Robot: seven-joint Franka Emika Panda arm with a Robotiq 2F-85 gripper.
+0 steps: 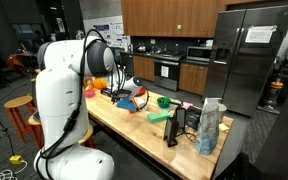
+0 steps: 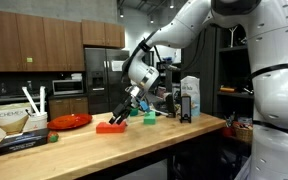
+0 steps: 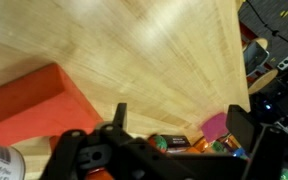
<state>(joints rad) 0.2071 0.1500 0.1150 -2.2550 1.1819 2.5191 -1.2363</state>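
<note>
My gripper (image 2: 128, 106) hangs just above the wooden counter (image 2: 134, 148), tilted toward a flat red block (image 2: 111, 127) that lies below and beside it. In the wrist view the two fingers (image 3: 180, 125) are spread wide with only bare wood between them; nothing is held. The red block (image 3: 29, 100) lies to the left of the fingers there. In an exterior view the gripper (image 1: 124, 92) has a blue part on it and is near some small items. A pink piece (image 3: 216, 125) shows beyond the fingers.
A red plate (image 2: 71, 121), a carton with white filters (image 2: 9, 122) and a black box (image 2: 24, 142) stand along the counter. A green piece (image 2: 149, 117), a tall box (image 2: 191, 98), a green bowl (image 1: 164, 101) and a bag (image 1: 211, 125) stand toward the other end.
</note>
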